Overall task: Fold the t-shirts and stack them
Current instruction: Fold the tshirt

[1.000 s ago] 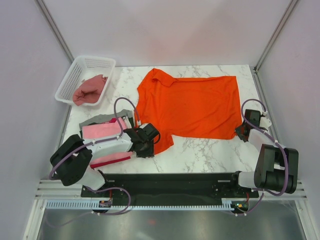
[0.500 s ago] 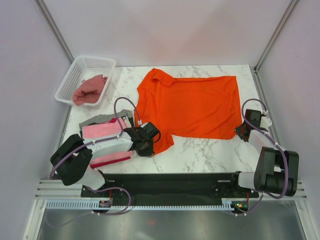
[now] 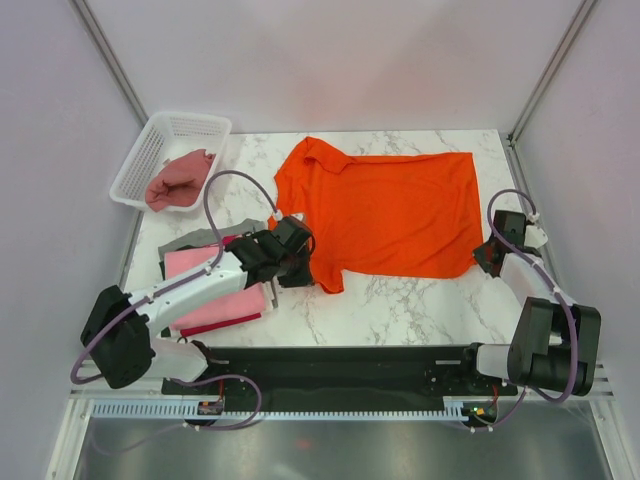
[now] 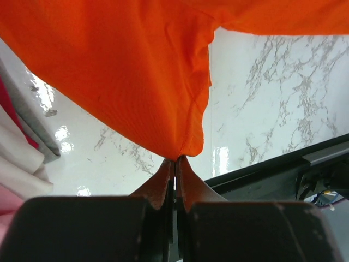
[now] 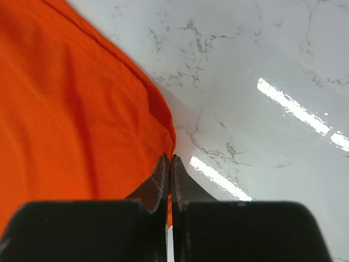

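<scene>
White mesh plastic basket [image 3: 136, 165]: far-left of left gripper [image 4: 175, 164], well apart, at table corner. White grey-veined marble tabletop [image 3: 400, 300]: beneath both grippers, bare (glare streaks) just beside right gripper [image 5: 169, 161]. Black flat base plate [image 3: 340, 365]: nearward of both, along near edge.

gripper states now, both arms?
Left gripper: closed on the bright orange cloth t-shirt, at its sleeve.
Right gripper: closed on the same shirt's corner.

Obstructions, cropping
Left arm [image 3: 190, 286] is covering part of pink shirt [image 3: 228, 305]; orange shirt [image 4: 125, 71] is running off both wrist views.
</scene>
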Robot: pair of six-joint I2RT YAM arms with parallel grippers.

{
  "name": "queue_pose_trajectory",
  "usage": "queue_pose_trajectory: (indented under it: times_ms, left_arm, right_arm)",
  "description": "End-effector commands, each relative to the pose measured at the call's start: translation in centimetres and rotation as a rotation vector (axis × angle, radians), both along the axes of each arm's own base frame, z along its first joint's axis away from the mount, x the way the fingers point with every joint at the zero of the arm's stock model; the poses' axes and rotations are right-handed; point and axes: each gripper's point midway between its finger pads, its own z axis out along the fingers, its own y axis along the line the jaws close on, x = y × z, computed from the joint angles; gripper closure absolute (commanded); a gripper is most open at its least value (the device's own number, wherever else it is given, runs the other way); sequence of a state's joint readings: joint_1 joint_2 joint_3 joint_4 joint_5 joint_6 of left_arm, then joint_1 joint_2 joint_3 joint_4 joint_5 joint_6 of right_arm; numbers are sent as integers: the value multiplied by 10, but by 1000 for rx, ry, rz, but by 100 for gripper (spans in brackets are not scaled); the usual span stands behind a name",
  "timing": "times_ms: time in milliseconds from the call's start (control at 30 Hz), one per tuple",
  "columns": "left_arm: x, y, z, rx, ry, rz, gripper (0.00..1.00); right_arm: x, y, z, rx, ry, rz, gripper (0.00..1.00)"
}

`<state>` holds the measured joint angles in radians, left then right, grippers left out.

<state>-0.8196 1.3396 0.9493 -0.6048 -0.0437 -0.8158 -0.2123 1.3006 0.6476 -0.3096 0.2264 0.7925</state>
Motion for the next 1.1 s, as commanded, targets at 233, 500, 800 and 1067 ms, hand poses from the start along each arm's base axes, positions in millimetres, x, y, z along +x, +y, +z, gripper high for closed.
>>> queue_pose_trajectory:
  times_ms: [233,500,800,1067]
  left_arm:
    - [46,19,44,-5,-95,7,98]
    - [90,19,72,-26,-155,42,98]
    - [141,10,93,-76,-168,72,98]
    - [184,28,100,-59,-187,148,98]
  right_arm:
    - [31,-9,40,-20,-50,-6,100]
    - [60,-10,51,22,-80,-35,100]
    - [96,-10,58,71,-103,-48,100]
    - [126,-16,55,85,-102,-60,100]
